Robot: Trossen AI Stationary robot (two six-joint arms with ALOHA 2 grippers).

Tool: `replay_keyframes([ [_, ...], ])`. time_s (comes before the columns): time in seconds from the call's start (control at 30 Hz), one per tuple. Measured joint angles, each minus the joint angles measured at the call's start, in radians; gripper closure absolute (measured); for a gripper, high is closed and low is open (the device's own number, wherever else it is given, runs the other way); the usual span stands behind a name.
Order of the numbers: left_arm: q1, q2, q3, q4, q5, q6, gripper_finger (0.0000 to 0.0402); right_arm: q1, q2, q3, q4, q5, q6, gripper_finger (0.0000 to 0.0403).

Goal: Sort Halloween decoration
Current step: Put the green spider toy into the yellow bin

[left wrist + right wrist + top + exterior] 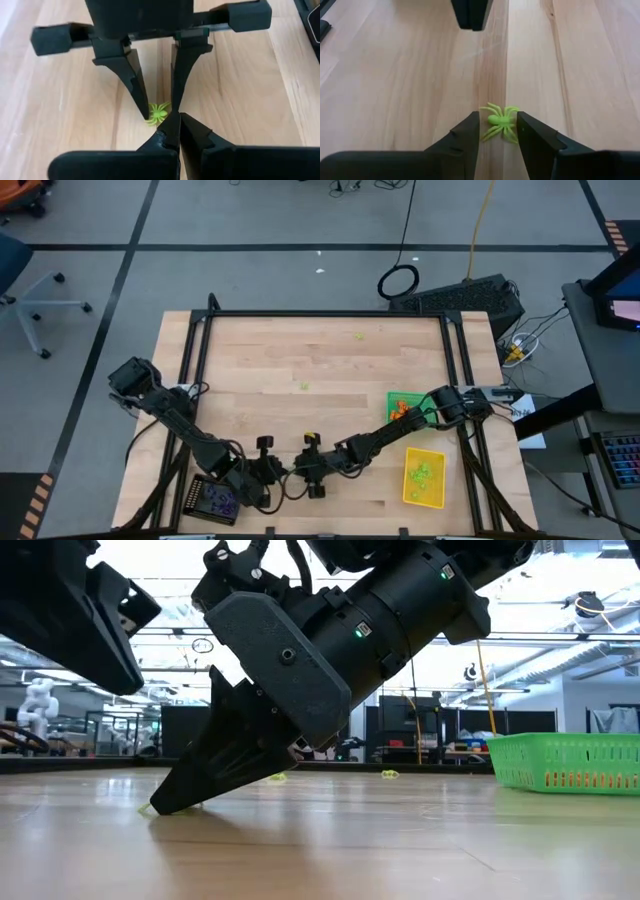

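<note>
A lime green spider decoration (500, 122) lies flat on the wooden table near its front middle. My right gripper (497, 131) reaches down at a slant from the right, its fingertips on the table (160, 808), one finger on each side of the spider. My left gripper (172, 127) hangs shut and empty well above the table. It faces the right gripper (160, 107) from the left, close to the spider (157, 112). In the high view the two grippers (295, 470) meet tip to tip. My right gripper has the spider between its two fingers (470, 131), and the leg tips (512, 135) on both sides reach the fingers' inner faces. The fingers come slanting down from the table's right. The spider lies flat on the wood, not lifted.
A green tray (392, 398) with orange pieces and a yellow tray (437, 458) with lime pieces stand at the right. A black tray (195, 498) with purple pieces sits at the front left. Two loose lime pieces (360, 335) (304, 386) lie farther back on the table.
</note>
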Motion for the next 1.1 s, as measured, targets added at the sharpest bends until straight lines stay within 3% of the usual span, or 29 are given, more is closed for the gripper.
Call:
replay_keyframes([
  [0.7, -0.009, 0.0, 0.0, -0.01, -0.036, -0.001, 0.0393, 0.001, -0.047, -0.003, -0.075, -0.002, -0.008, 0.0287],
  [1.1, -0.009, 0.0, 0.001, -0.011, -0.036, -0.005, 0.0393, 0.001, -0.155, -0.002, -0.186, -0.002, -0.037, 0.0287],
])
